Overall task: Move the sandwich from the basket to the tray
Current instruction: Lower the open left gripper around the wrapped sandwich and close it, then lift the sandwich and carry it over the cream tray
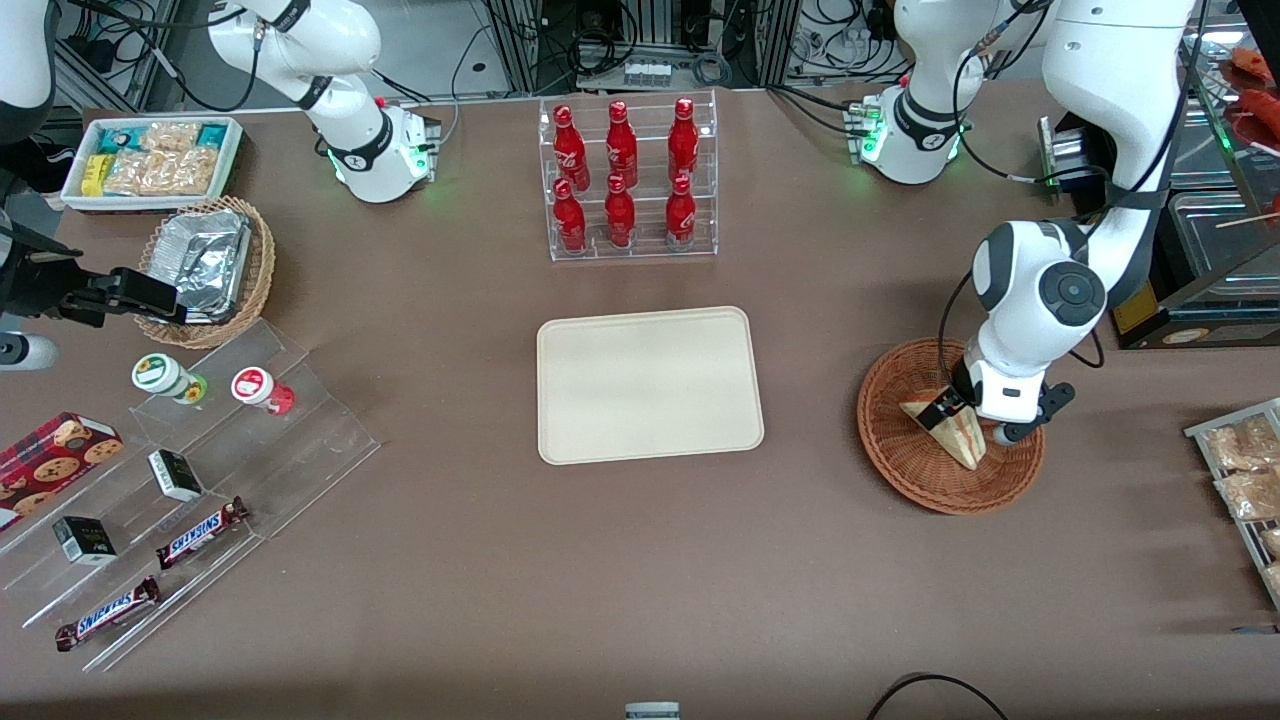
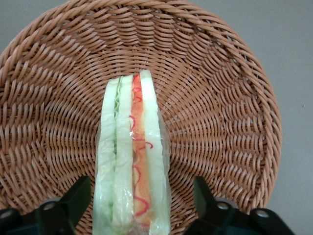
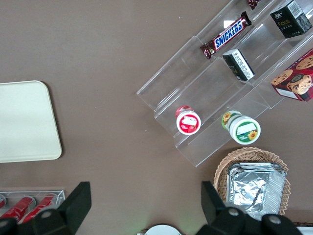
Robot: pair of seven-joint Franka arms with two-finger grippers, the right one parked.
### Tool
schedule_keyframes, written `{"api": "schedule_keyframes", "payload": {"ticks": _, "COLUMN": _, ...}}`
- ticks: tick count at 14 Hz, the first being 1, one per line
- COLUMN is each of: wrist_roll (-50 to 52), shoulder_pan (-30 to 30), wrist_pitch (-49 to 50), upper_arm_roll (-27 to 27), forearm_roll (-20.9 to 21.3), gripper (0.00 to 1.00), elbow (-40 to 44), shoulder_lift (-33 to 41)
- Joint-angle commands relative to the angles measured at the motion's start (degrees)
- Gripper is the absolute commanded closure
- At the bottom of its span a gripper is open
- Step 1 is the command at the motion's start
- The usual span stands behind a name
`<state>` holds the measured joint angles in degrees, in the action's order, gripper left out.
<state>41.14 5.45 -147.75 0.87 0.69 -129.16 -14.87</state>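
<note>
The sandwich (image 1: pixel 955 440) (image 2: pixel 132 161), a plastic-wrapped wedge of pale bread with green, pink and red layers, lies in the round reddish-brown wicker basket (image 1: pixel 905 470) (image 2: pixel 220 107) toward the working arm's end of the table. My left gripper (image 1: pixel 974 420) (image 2: pixel 142 190) is down in the basket, open. Its two black fingers (image 2: pixel 78 198) stand one on each side of the sandwich, with a small gap at each side. The cream tray (image 1: pixel 650 385) (image 3: pixel 24 122) lies flat at the table's middle with nothing on it.
A clear rack of red bottles (image 1: pixel 625 180) stands farther from the front camera than the tray. Toward the parked arm's end are a foil-lined tan basket (image 1: pixel 205 270), a white bin of snacks (image 1: pixel 150 160) and acrylic steps with candy bars (image 1: pixel 200 530). Packets (image 1: pixel 1245 470) lie beside the basket.
</note>
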Motion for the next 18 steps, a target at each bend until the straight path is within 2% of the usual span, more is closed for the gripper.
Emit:
{"api": "schedule_keyframes", "payload": {"ticks": 1, "wrist_roll": 0.1, "shoulder_pan": 0.3, "wrist_pitch": -0.3, "upper_arm_roll": -0.2, "forearm_roll": 0.2, "gripper": 0.89, "elbow": -0.4, "shoulder_lift": 0.1}}
{"api": "schedule_keyframes", "payload": {"ticks": 2, "wrist_roll": 0.1, "shoulder_pan": 0.3, "wrist_pitch": 0.5, "upper_arm_roll": -0.2, "forearm_roll": 0.5, "gripper": 1.0, "elbow": -0.3, "shoulder_lift": 0.3}}
{"api": "schedule_keyframes", "payload": {"ticks": 6, "wrist_roll": -0.3, "shoulder_pan": 0.3, "wrist_pitch": 5.6, "upper_arm_roll": -0.2, "forearm_roll": 0.8, "gripper": 1.0, "elbow": 1.1, "shoulder_lift": 2.8}}
{"api": "schedule_keyframes", "payload": {"ticks": 8, "wrist_roll": -1.8, "shoulder_pan": 0.5, "wrist_pitch": 13.8, "upper_arm_roll": 0.1, "forearm_roll": 2.2, "gripper": 1.0, "elbow": 4.6, "shoulder_lift": 5.2}}
{"api": "schedule_keyframes", "payload": {"ticks": 11, "wrist_roll": -3.0, "shoulder_pan": 5.1, "wrist_pitch": 31.5, "upper_arm_roll": 0.4, "forearm_roll": 2.6, "gripper": 1.0, "elbow": 17.0, "shoulder_lift": 5.1}}
{"api": "schedule_keyframes", "payload": {"ticks": 13, "wrist_roll": -2.9, "shoulder_pan": 9.6, "wrist_pitch": 39.1, "upper_arm_roll": 0.4, "forearm_roll": 2.3, "gripper": 1.0, "elbow": 25.1, "shoulder_lift": 3.5}}
{"api": "schedule_keyframes", "payload": {"ticks": 18, "wrist_roll": 2.3, "shoulder_pan": 23.2, "wrist_pitch": 40.2, "upper_arm_roll": 0.5, "forearm_roll": 0.0, "gripper": 1.0, "elbow": 38.8, "shoulder_lift": -6.9}}
